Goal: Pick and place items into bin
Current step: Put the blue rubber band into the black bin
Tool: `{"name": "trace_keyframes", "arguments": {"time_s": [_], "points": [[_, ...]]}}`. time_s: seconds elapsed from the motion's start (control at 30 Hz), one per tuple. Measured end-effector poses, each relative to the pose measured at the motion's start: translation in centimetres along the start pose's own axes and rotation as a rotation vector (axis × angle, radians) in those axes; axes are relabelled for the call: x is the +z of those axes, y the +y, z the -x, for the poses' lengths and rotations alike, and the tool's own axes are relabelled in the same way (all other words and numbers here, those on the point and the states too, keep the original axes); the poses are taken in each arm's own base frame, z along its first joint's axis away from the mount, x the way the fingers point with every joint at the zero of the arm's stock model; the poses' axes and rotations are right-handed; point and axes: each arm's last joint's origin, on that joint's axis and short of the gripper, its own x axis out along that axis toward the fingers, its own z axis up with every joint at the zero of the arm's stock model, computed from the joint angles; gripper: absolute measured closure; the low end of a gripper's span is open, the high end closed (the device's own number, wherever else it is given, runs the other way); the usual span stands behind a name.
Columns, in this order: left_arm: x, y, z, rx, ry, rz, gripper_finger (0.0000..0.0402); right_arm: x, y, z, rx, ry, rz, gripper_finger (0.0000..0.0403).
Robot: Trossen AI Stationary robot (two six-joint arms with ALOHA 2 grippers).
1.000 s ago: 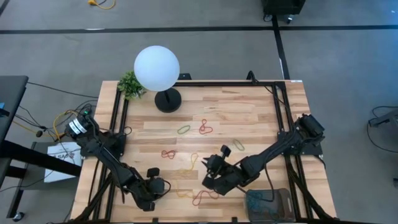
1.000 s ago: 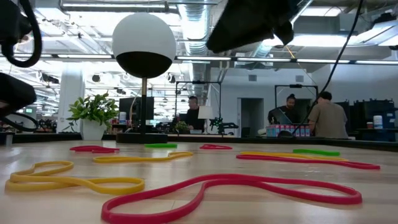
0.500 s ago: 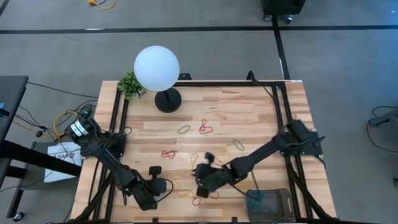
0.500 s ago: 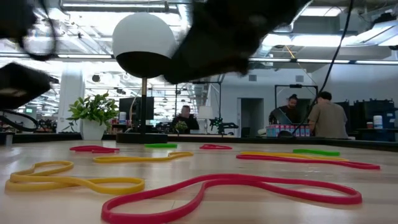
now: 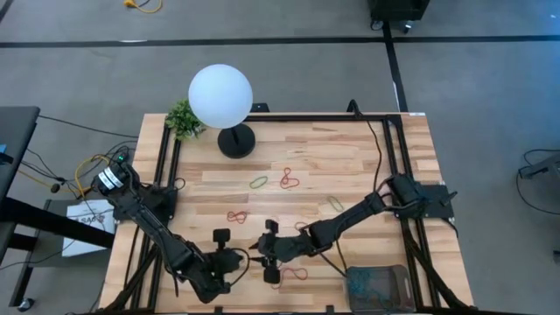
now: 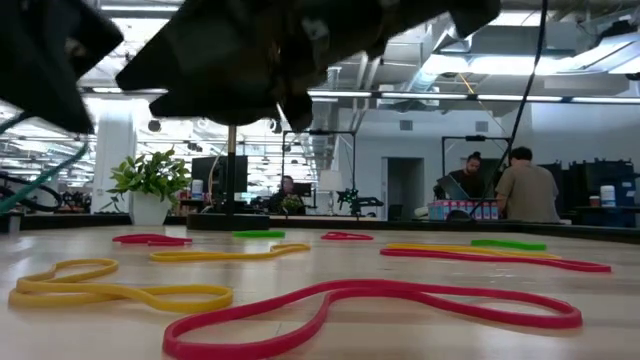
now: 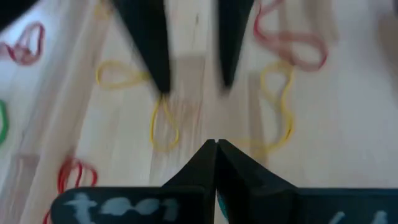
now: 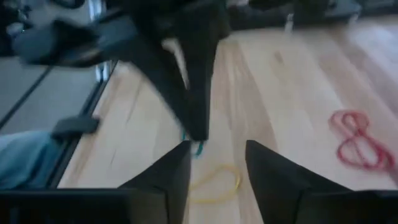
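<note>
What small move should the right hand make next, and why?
Probably ease forward and close on the teal band. The left hand is shut and seems to pinch that band at its tip, and the open right hand faces that tip closely. From there the right arm could carry it to the bin.

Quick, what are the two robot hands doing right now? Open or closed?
Left gripper: closed; it pinches a teal band at its tip.
Right gripper: open, holding nothing.
</note>
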Motion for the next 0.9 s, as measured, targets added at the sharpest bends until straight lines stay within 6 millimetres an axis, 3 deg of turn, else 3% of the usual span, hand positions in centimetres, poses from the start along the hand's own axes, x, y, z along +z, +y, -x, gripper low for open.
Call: {"name": "trace_keyframes", "arguments": {"time_s": [0.23, 0.5, 0.67, 0.9], "points": [[1.0, 0.3, 0.0, 0.051, -0.055, -0.005, 0.0401, -0.7, -0.4, -1.5, -0.003, -0.033, -0.014, 0.0217], [1.3, 0.8, -0.3, 0.099, -0.073, -0.005, 0.0401, -1.1, -0.4, -1.7, 0.015, -0.009, -0.010, 0.0221], [1.4, 0.8, -0.3, 0.098, -0.076, -0.006, 0.0401, -1.2, -0.5, -1.7, 0.011, -0.001, -0.008, 0.0266], [1.4, 0.8, -0.3, 0.097, -0.077, -0.004, 0.0402, -1.2, -0.8, -1.8, 0.004, -0.001, -0.011, 0.0381]]}}
